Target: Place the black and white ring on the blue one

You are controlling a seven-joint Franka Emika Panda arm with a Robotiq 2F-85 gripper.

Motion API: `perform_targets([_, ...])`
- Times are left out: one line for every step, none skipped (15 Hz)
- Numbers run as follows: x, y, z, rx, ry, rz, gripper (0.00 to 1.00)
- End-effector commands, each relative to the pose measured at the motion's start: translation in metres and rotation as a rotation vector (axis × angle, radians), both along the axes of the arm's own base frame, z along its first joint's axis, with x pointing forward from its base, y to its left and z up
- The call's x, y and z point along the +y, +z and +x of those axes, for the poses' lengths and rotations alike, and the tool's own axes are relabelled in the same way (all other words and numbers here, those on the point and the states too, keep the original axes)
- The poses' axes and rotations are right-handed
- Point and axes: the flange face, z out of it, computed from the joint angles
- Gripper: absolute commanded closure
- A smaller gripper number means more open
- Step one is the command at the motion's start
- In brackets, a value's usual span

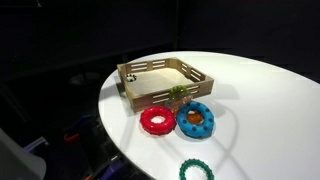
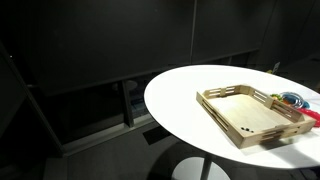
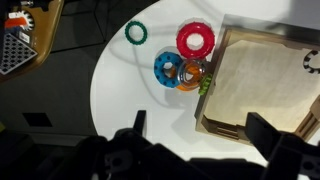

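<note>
Tabletop [image 1: 270, 100] lies bare beyond the wooden tray [image 1: 150, 96]; green beaded ring [image 1: 196, 170] sits near its round edge. Black and white ring [image 3: 313, 62] lies flat inside the tray, no long axis; the blue one [image 1: 196, 118] rests just outside the tray wall, touching the red ring [image 1: 155, 120]. Gripper [image 3: 200, 140] jaws gape wide, empty

The table [image 1: 260, 100] is viewed obliquely from above in an exterior view, with the tray [image 1: 150, 97] central. A lower, farther side-on look is given in an exterior view [image 2: 190, 85]. The wrist view is aimed straight down from high up. Table, tray and blue ring [image 3: 159, 68] are shared by all.
</note>
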Motion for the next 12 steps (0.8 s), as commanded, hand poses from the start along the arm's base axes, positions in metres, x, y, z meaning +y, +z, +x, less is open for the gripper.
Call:
perform_targets([0.009,-0.006,0.019,-0.004,0.000,0.000,0.00])
perform_targets([0.013,-0.008,0.024,-0.007,0.004,0.002,0.00])
perform_targets([0.016,-0.010,0.030,-0.009,0.009,0.005,0.00])
perform_targets([0.020,-0.013,0.037,-0.017,0.009,0.012,0.00])
perform_targets([0.023,-0.016,0.043,-0.022,0.009,0.020,0.00])
perform_targets([0.028,-0.019,0.050,-0.034,0.008,0.028,0.00])
perform_targets([0.033,-0.022,0.057,-0.043,0.007,0.041,0.00])
perform_targets([0.038,-0.026,0.063,-0.057,0.005,0.060,0.00])
perform_targets([0.042,-0.029,0.069,-0.068,0.003,0.078,0.00])
perform_targets([0.046,-0.033,0.075,-0.081,0.002,0.106,0.00])
perform_targets([0.050,-0.038,0.081,-0.091,0.002,0.138,0.00])
perform_targets([0.054,-0.042,0.086,-0.096,0.005,0.169,0.00])
